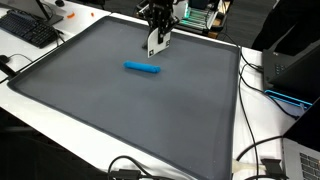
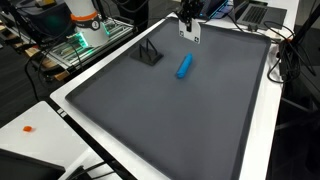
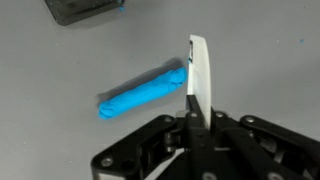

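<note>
- The gripper [image 1: 157, 38] is poised over the grey bench [image 1: 100, 115], clamped tight on a thin white piece [image 3: 199, 70].
- A blue roll [image 1: 142, 68] lies flat on the bench, near the white piece.

Both exterior cameras stand high and well back from the tool [image 1: 157, 38], tilted down over the desk [image 1: 50, 112] and its grey mat [image 1: 120, 115]. In an exterior view the lens faces the tool from the opposite edge; in an exterior view it looks diagonally from a corner toward the tool [image 2: 188, 24]. Both share the blue cylinder [image 1: 142, 68] just in front of the tool. The wrist camera sits right behind the tool [image 3: 197, 70], looking down at that cylinder [image 3: 140, 92] from close up.
</note>
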Tool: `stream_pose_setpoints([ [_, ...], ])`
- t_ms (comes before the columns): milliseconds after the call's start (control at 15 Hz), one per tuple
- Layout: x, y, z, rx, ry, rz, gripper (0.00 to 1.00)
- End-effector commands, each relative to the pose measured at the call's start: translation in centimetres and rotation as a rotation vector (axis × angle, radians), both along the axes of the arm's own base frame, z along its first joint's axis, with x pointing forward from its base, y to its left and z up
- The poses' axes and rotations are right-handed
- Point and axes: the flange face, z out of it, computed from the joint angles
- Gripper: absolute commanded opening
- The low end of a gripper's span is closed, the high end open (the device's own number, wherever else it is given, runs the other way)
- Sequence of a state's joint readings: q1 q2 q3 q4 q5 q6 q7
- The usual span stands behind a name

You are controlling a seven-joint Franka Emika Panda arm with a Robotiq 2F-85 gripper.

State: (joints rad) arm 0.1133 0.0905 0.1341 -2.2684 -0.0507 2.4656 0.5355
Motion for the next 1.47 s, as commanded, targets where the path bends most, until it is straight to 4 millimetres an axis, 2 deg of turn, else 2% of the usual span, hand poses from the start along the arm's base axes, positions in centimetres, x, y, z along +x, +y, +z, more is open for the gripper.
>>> stream_pose_setpoints([
  [0,1.3,0.6,-1.0,-0.047,0.035,0.115,0.01],
  [133,1.8,0.7,-1.1,-0.061,0.033,0.139,0.01],
  [200,1.2,0.6,-0.9,-0.03,0.02,0.102,0.04],
  [800,1.8,0.7,-1.0,-0.039,0.02,0.122,0.04],
  [867,1.8,0.7,-1.0,-0.039,0.02,0.122,0.01],
  [1400,3.2,1.5,-2.0,-0.042,0.038,0.4,0.01],
])
